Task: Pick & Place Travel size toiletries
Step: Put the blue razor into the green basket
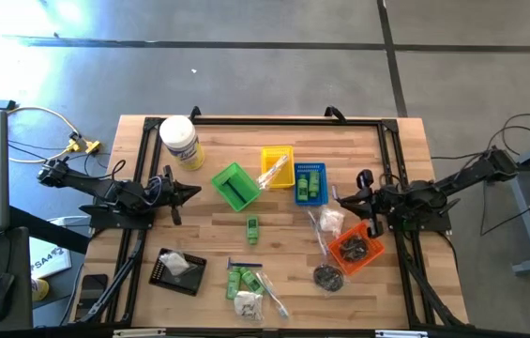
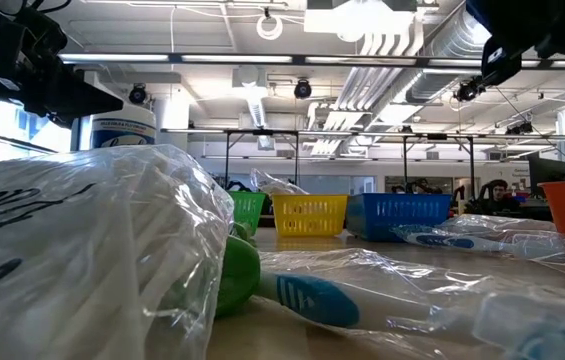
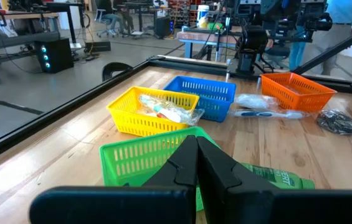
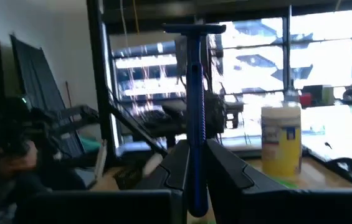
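My right gripper (image 4: 194, 186) is clamped on a blue razor (image 4: 194, 106), handle upright between the fingers — it hangs just beside the orange basket (image 1: 354, 249), on the side toward the blue basket (image 1: 310, 183). Left gripper (image 3: 197, 168) fully closed, empty, waiting off the green basket (image 1: 234, 186), well apart from the orange one. Wrapped toothbrush (image 1: 325, 230) and dark bagged piece (image 1: 328, 277) lie right by the orange basket on the table (image 1: 386, 150).

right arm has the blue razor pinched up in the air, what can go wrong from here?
1. The right gripper pinches only the low end of the blue razor; the tall upright handle might pivot or slip.
2. The blue basket already holds green tubes, and the yellow basket holds wrapped toothbrushes, so room may be tight.
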Robot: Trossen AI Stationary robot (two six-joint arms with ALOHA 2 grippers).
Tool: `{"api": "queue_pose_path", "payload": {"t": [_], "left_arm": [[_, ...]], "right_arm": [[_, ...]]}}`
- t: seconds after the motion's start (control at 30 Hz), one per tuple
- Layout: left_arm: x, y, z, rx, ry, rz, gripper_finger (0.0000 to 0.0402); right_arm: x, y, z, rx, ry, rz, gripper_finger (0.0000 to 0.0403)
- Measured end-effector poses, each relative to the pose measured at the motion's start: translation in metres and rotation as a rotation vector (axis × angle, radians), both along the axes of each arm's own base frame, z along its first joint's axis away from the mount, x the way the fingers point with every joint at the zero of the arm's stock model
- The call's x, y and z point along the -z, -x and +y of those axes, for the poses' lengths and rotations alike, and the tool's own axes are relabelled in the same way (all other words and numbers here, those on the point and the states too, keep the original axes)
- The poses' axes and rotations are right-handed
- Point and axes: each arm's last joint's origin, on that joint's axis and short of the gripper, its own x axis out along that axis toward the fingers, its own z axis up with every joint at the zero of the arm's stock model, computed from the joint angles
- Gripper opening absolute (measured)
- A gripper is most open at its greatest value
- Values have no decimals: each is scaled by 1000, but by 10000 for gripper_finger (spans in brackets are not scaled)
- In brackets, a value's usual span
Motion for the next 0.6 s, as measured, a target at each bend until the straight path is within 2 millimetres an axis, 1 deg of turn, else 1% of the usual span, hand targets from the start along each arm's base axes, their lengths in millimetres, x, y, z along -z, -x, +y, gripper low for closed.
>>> {"api": "queue_pose_path", "payload": {"t": [0.1,0.27,0.37,0.47,0.6], "left_arm": [[0,0,0,0,0,0,0],[0,0,0,1,0,0,0],[0,0,0,1,0,0,0],[0,0,0,1,0,0,0],[0,0,0,2,0,0,0]], "right_arm": [[-7,-13,2,69,-14,87,29],[-25,-45,4,165,1,205,29],[-34,-69,2,207,4,270,29],[-38,-95,-2,245,6,359,29],[-40,-134,-12,249,-12,480,29]]}}
